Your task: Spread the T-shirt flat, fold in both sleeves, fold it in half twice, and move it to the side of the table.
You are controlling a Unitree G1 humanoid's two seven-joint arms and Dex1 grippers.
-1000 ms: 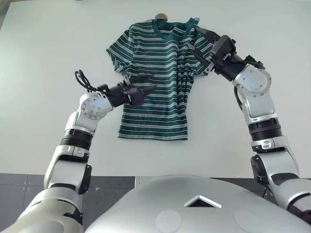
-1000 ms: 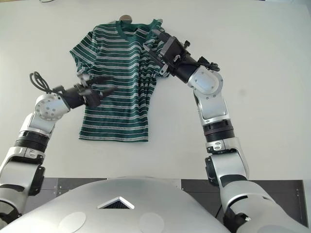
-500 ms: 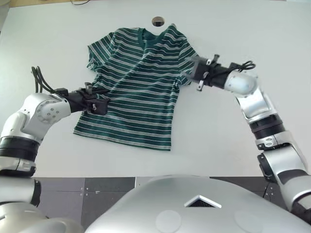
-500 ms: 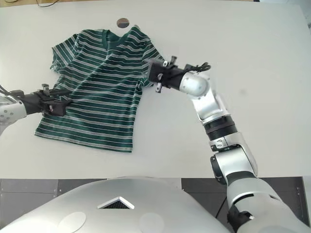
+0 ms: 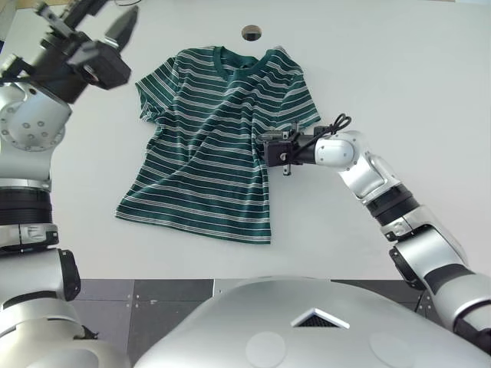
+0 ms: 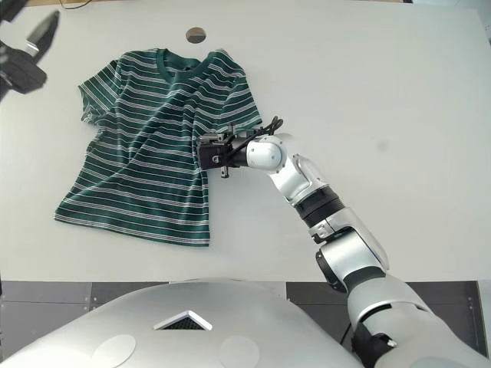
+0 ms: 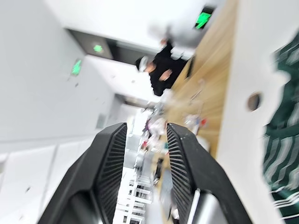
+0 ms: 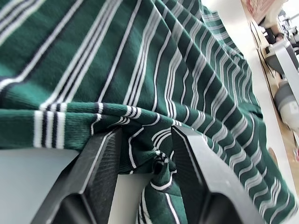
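Head view: shirt [image 5: 219, 138] lies face up mid-table [image 5: 399, 69], collar far, hem near and skewed left. The body is rippled and nothing is folded in, so I judge the spreading unfinished. Right gripper [image 5: 267, 150] sits low at the shirt's right side edge, just near of the right sleeve [image 5: 301, 103], probably placed to tug that edge outward. Left gripper [image 5: 92, 19] hangs high at far left, well clear of the cloth, carrying nothing. A hole [image 5: 251, 32] in the table lies just beyond the collar. Left wrist view: fingers [image 7: 112, 158] parted, with the room beyond showing between them and stripes at the picture's edge. Right wrist view: fingers [image 8: 100, 182] apart, straddling the bunched side edge. Cloth lies between them but looks unpinched, so I judge them released. Next calls for closing and drawing right.
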